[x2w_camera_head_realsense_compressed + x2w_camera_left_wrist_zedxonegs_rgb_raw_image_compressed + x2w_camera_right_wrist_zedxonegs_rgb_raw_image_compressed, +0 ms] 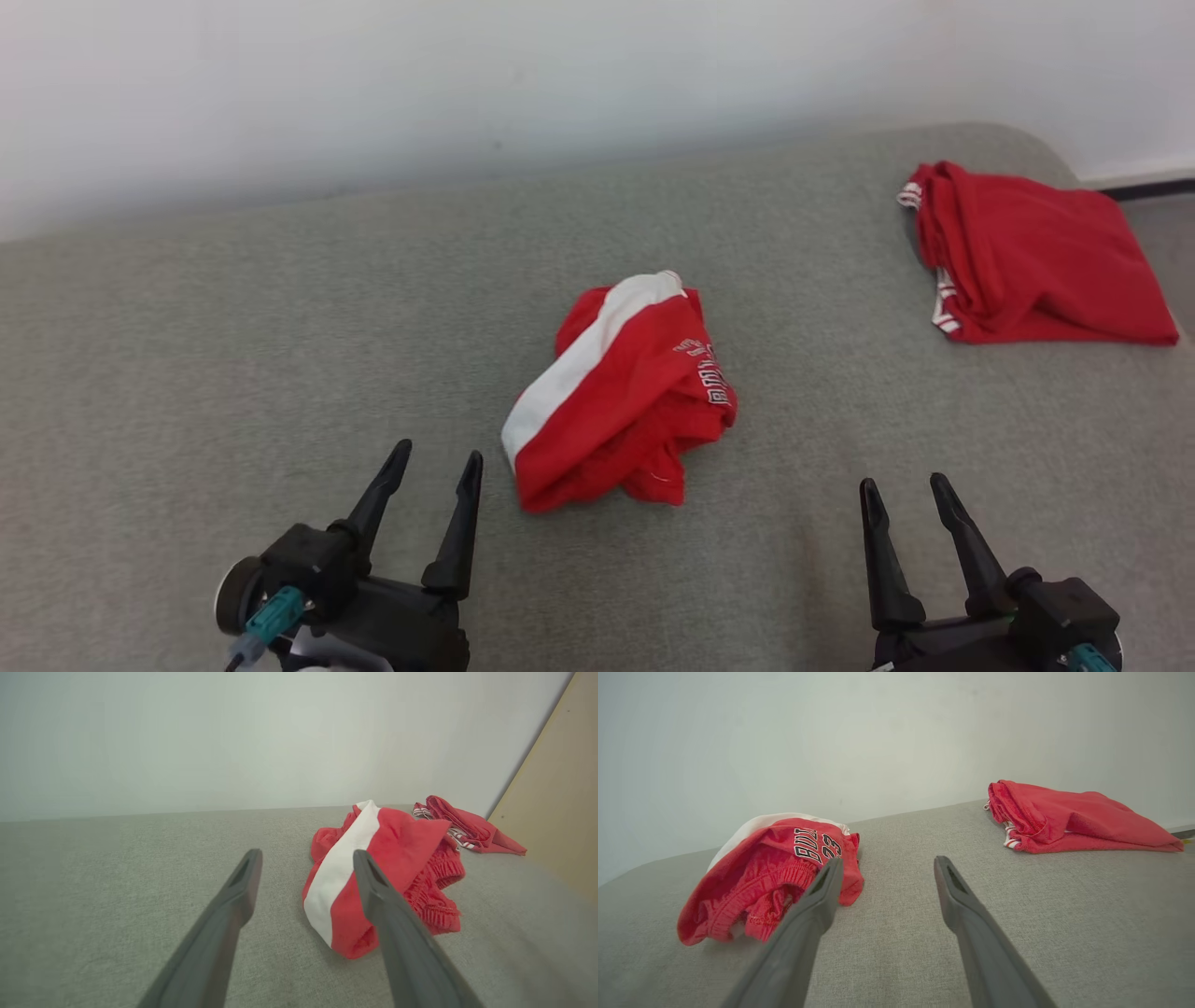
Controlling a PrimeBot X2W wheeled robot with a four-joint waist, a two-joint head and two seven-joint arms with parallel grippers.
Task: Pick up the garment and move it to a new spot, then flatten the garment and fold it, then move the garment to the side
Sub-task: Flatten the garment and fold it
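A crumpled red garment [621, 397] with a broad white stripe and white lettering lies bunched in the middle of the grey cushioned surface [233, 373]. It also appears in the left wrist view [378, 877] and the right wrist view [770, 877]. My left gripper [439, 459] stands open at the lower left, short of the garment's near-left end, with nothing between its fingers. At the lower right my right gripper [904, 485] is open too, well to the right of the garment and apart from it.
A second red garment [1032, 257], folded flat, lies at the far right of the surface near its rounded edge. A pale wall [467, 84] runs along the back. A tan panel [560, 802] stands at the right in the left wrist view.
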